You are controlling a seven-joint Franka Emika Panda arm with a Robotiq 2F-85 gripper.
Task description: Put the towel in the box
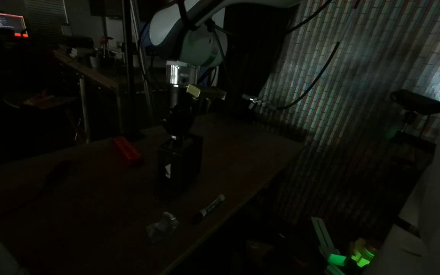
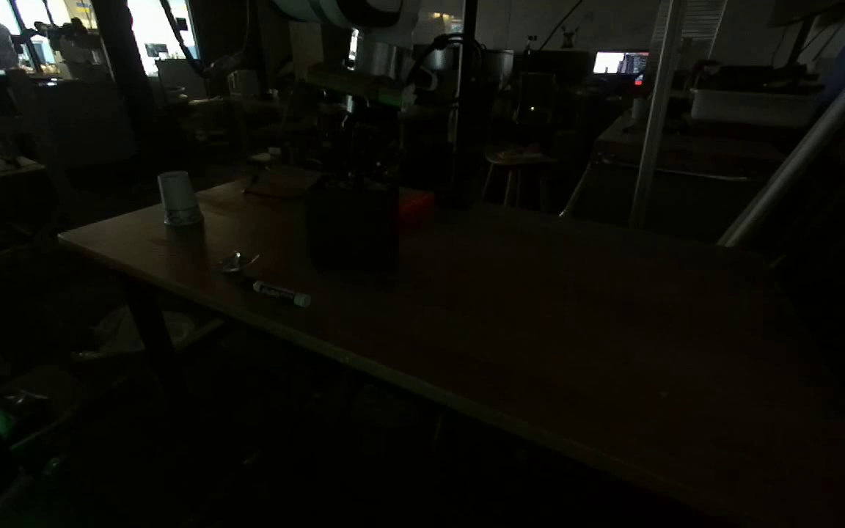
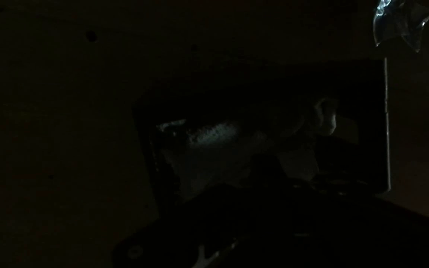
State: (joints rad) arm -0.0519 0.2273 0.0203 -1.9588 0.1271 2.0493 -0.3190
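In near-darkness, a pale robot arm [image 1: 201, 46] reaches down over a wooden tabletop [image 2: 540, 308], its black end effector [image 1: 177, 142] at the mouth of an open-topped black box [image 1: 187, 162]. Shadow hides the end effector's grip, so I cannot tell whether it is released, clenched or grasping cloth. In the wrist view, a grayish, rumpled towel [image 3: 203, 163] lies inside the box, with a raised fold toward the right end. In an exterior view, a red block-shaped object [image 1: 127, 151] lies left of the box on the far side of the tabletop. On the near side lie a crumpled clear plastic wrapper [image 1: 162, 227] and, just to its right, a whiteboard marker [image 1: 211, 206], its pale end pointing away to the right. In an exterior view, a pale cup [image 2: 179, 198] stands upside down near the tabletop's left end, beyond the wrapper.
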